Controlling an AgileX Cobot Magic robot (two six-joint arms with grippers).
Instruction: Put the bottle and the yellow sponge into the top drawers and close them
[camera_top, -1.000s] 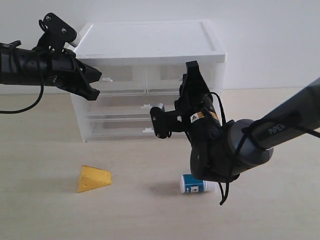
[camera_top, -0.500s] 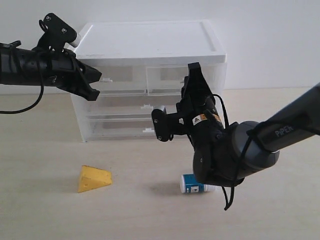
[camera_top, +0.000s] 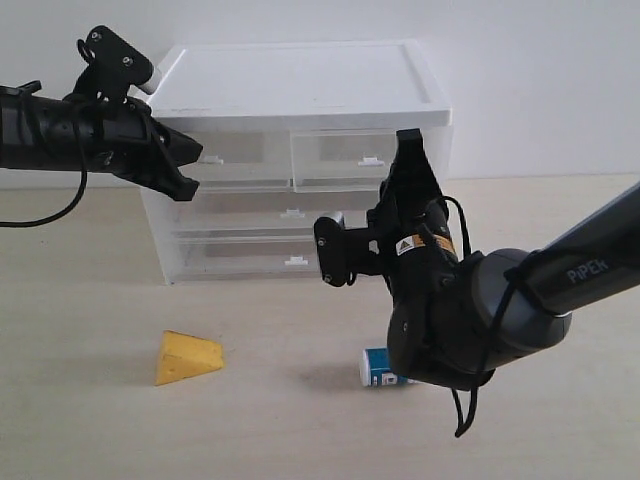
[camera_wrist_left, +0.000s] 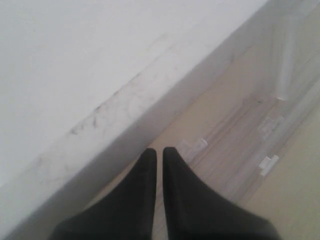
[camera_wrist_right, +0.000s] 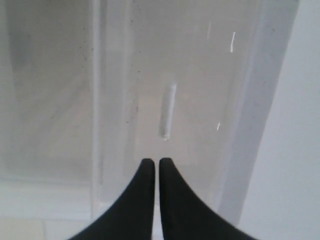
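Observation:
The yellow sponge (camera_top: 186, 357) lies on the table in front of the cabinet's left side. The bottle (camera_top: 382, 368) lies on its side further right, partly hidden behind my right arm. My left gripper (camera_top: 198, 156) is shut, its tips just beside the tab handle (camera_top: 213, 158) of the top left drawer (camera_top: 250, 160). The tab (camera_wrist_left: 193, 145) shows just past the tips of that gripper (camera_wrist_left: 159, 150). My right gripper (camera_top: 408, 142) is shut and empty, beside the top right drawer (camera_top: 340, 160). That drawer seems to stand slightly out. Its handle (camera_wrist_right: 167, 111) lies just beyond the gripper (camera_wrist_right: 156, 161).
The white cabinet (camera_top: 300, 85) stands at the back middle, with two full-width drawers (camera_top: 250, 255) under the top ones. The bulky right arm (camera_top: 460, 310) hangs over the table in front of the cabinet's right half. A white wall closes off the back.
My right gripper has shifted right and slightly down, uncovering the top right drawer's handle. That drawer's front looks a little further out. The left arm, sponge and bottle have not moved.

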